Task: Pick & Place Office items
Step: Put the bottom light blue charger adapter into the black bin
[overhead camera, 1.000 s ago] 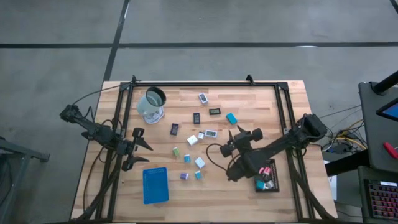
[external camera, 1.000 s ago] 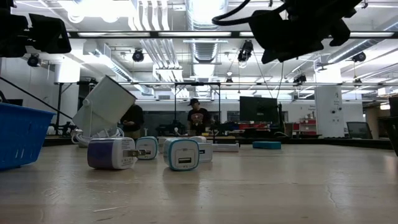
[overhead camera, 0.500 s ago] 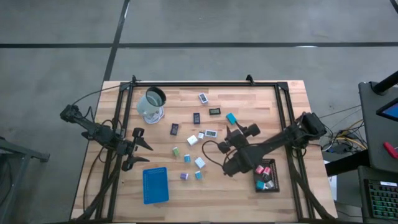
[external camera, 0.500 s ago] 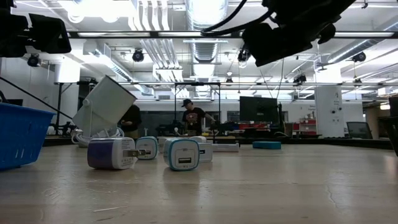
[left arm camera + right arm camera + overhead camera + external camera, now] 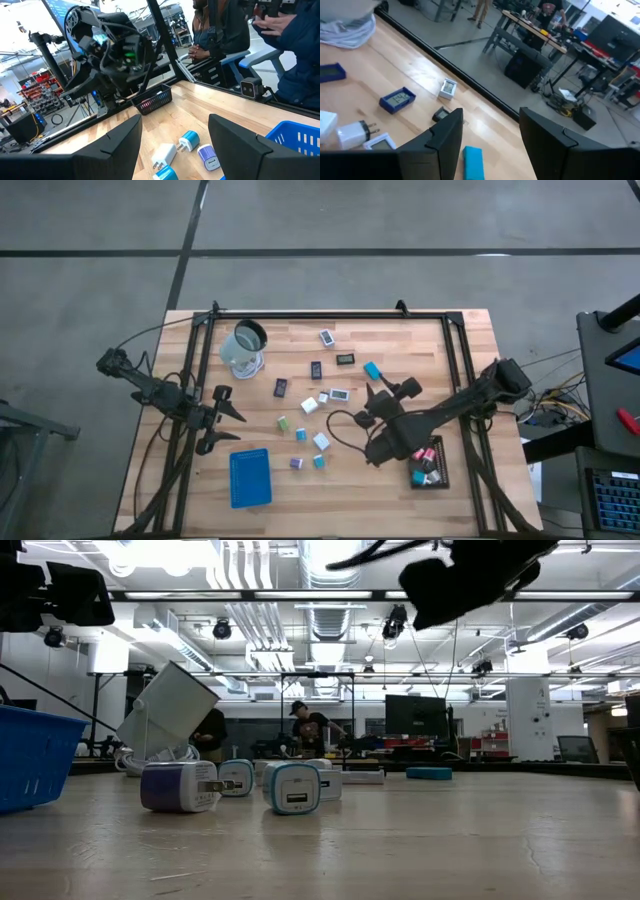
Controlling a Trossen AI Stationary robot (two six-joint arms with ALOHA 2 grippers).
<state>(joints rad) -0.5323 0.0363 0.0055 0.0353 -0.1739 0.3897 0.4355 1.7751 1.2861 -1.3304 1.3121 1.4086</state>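
The right gripper (image 5: 386, 391) hovers open and empty above the surface (image 5: 400, 340), near a teal block (image 5: 372, 370). Descending off-centre could knock the block away. The left gripper (image 5: 226, 415) waits open at the left edge.

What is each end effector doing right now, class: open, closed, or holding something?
Left end effector: open, holding nothing, waiting at the table's left edge.
Right end effector: open, empty, above the table's middle.

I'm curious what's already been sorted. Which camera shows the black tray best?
The high view: it looks straight down into the black tray, showing pink, teal and white pieces inside, beside the right gripper. The left wrist view shows it only from a distance. I can't spot it in the other views.
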